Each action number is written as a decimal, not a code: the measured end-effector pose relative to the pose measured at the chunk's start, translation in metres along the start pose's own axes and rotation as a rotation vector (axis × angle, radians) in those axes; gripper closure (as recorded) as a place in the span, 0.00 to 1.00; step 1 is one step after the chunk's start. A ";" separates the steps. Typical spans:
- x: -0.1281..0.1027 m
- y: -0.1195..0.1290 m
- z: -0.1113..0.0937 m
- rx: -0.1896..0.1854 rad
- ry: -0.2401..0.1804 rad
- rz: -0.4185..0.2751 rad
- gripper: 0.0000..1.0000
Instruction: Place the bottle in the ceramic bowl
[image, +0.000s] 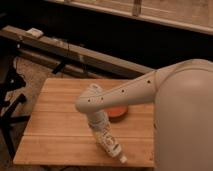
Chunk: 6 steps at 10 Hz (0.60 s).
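Above the middle of the wooden counter (55, 130), your claw (106, 141) is closed around the bottle (113, 148). The bottle slants down to the right, its white cap (122, 159) by the counter's rim. Just behind, the orange ceramic bowl (119, 113) sits partly hidden by the arm (125, 92). Farther back, a dark rail (75, 50) crosses behind the counter.

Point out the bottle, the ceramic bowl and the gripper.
bottle (114, 149), camera view, on its labelled body.
ceramic bowl (119, 112), camera view, on its visible orange inside.
gripper (105, 136), camera view, between its fingertips, closed on the bottle's upper end.
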 end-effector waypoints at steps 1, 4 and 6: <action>0.001 -0.004 -0.022 0.002 -0.020 0.008 1.00; -0.002 -0.042 -0.062 0.014 -0.071 0.065 1.00; -0.007 -0.065 -0.062 0.020 -0.086 0.094 1.00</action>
